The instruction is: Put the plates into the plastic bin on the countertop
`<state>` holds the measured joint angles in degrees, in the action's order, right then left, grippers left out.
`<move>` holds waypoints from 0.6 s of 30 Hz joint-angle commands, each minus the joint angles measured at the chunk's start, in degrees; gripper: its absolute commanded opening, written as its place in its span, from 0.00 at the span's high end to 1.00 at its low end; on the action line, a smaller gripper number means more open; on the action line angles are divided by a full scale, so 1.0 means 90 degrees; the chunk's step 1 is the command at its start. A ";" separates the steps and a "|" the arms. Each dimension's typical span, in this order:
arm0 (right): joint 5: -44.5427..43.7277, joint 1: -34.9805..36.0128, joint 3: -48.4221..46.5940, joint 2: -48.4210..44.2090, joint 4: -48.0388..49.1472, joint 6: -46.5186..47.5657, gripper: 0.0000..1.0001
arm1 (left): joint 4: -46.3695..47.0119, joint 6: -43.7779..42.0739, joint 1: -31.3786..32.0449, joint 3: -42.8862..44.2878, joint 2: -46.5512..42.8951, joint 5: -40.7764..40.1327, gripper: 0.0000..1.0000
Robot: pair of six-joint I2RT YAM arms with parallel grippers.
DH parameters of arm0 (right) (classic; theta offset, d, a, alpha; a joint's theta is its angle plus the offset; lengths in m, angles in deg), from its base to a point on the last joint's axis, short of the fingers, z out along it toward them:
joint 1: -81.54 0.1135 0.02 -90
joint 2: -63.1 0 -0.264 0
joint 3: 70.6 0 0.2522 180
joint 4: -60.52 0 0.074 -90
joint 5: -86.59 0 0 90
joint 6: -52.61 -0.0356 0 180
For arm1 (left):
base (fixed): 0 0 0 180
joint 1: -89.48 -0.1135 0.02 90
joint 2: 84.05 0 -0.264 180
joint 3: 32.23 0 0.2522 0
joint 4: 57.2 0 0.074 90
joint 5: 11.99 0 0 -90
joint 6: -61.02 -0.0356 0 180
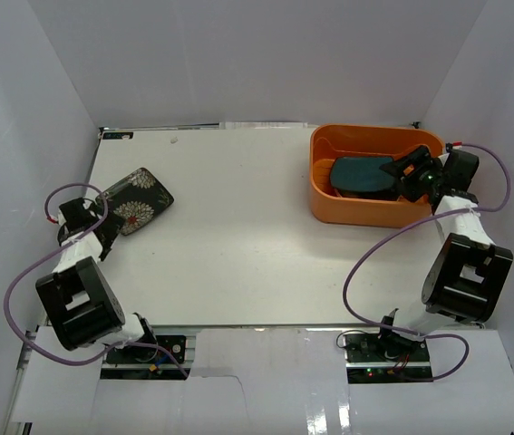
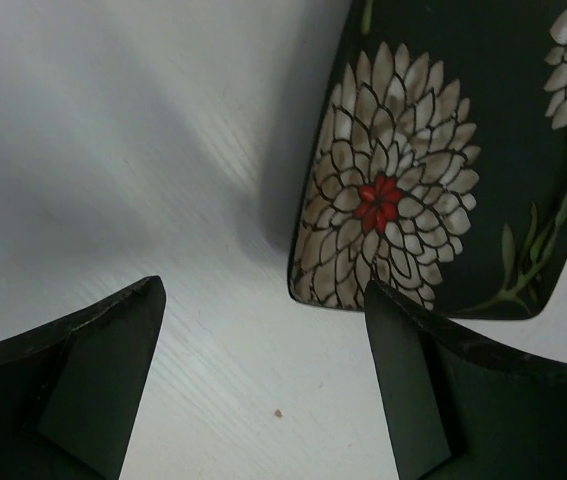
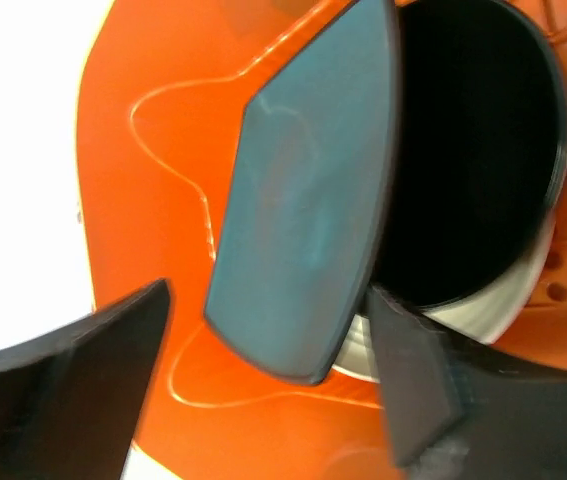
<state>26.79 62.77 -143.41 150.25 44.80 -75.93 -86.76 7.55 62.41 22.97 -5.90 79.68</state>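
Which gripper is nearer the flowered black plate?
Left. The left gripper sits open just short of the flowered plate; the right gripper is across the countertop, over the orange bin.

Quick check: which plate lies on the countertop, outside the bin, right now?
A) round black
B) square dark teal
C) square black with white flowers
C: the flowered black plate lies on the white countertop at the left, while the dark teal plate and the round black plate are in the orange bin.
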 commanded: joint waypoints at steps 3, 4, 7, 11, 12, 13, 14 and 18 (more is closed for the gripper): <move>0.0345 0.0044 0.0037 -0.0533 0.0930 0.0035 0.04 | 0.0982 -0.0289 -0.0605 0.0152 0.0747 0.1287 0.10; 0.0404 0.0044 0.0066 -0.0736 0.0950 0.0035 0.03 | 0.1060 -0.0357 -0.0615 0.0269 0.0886 0.1356 0.10; 0.0541 0.0054 0.0280 -0.1282 0.0998 0.0045 0.07 | 0.1529 -0.0465 -0.0625 0.0386 0.1489 0.2098 0.12; 0.1125 0.0093 0.0875 -0.1840 0.1349 0.0005 0.10 | 0.2154 -0.0339 -0.0625 0.0542 0.2212 0.2587 0.19; 0.1214 0.0093 0.0877 -0.1842 0.1350 0.0005 0.10 | 0.2194 -0.0339 -0.0625 0.0582 0.2215 0.2588 0.20; 0.1225 0.0093 0.1080 -0.2026 0.1370 0.0005 0.10 | 0.2242 -0.0339 -0.0635 0.0621 0.2331 0.2665 0.21; 0.1196 0.0093 0.1189 -0.2134 0.1360 0.0063 0.10 | 0.2311 -0.0329 -0.0635 0.0670 0.2535 0.2685 0.23; 0.0972 0.0102 0.1521 -0.2671 0.1184 0.0220 0.10 | 0.2487 -0.0212 -0.0635 0.0699 0.2927 0.2793 0.34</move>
<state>34.92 63.52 -131.39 129.25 54.53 -75.67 -63.68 5.76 56.55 29.81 16.99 103.65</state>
